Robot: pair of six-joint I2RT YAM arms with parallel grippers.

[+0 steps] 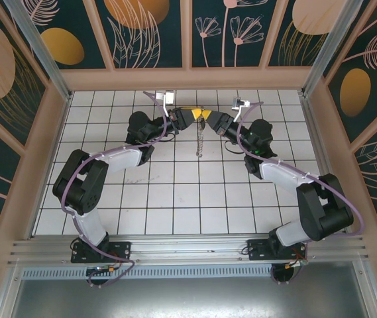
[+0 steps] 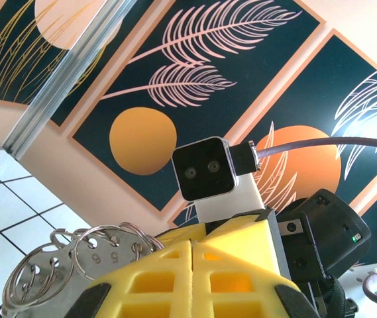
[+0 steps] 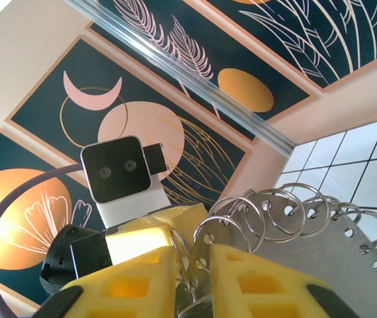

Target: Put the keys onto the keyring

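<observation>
The left gripper (image 1: 189, 116) is pressing its yellow fingers (image 2: 165, 255) together beside a bunch of wire rings (image 2: 75, 255), tip to tip with the right gripper (image 1: 208, 121) over the far tiles (image 1: 201, 99). The right fingers (image 3: 228, 262) are sitting slightly apart around one ring; whether they are gripping it I cannot tell. The keyring (image 1: 200, 140) is dangling below them, silver wire rings (image 1: 203, 124) at its top.

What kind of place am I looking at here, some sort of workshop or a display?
Probably a purpose-built robot test booth rather than a workshop: a left arm and right arm bolted to an aluminium rail, a white tiled tabletop, and decorated wall panels closing it in on three sides.
</observation>
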